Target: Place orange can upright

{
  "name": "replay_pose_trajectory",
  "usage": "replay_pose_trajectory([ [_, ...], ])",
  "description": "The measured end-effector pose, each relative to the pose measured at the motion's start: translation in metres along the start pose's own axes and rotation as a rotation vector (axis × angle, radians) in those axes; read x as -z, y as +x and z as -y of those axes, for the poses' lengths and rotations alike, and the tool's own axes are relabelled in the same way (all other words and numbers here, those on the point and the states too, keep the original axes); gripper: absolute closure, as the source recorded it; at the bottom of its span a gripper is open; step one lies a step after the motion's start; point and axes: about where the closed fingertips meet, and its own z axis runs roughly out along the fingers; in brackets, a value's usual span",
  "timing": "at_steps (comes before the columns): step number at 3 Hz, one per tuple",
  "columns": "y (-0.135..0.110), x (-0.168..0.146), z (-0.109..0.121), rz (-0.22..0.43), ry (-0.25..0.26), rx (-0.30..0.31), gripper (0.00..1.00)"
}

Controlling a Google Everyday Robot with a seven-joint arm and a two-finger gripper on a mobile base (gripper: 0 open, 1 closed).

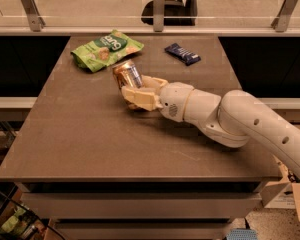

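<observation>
The orange can (126, 74), orange-gold with a pale label patch and a silver end, is held tilted, its top leaning toward the back left, just above the brown table (90, 134). My gripper (136, 92) reaches in from the right and is shut on the can's lower part, with its cream fingers (140, 99) wrapped around it. The white arm stretches from the right edge across the table. The can's lower end is hidden behind the fingers.
A green snack bag (106, 49) lies at the back left, close behind the can. A dark blue wrapped bar (182, 53) lies at the back right. A glass railing with metal posts runs behind the table. The table's front edge is near the bottom.
</observation>
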Motion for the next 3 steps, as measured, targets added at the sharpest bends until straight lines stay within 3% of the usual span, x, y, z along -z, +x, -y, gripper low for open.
replay_pose_trajectory([
  [1,-0.0006,0.0000,-0.0002,0.000,0.000,0.000,0.83],
  [3,-0.0010,-0.0017,-0.0020,-0.001,-0.004,0.001,0.35],
])
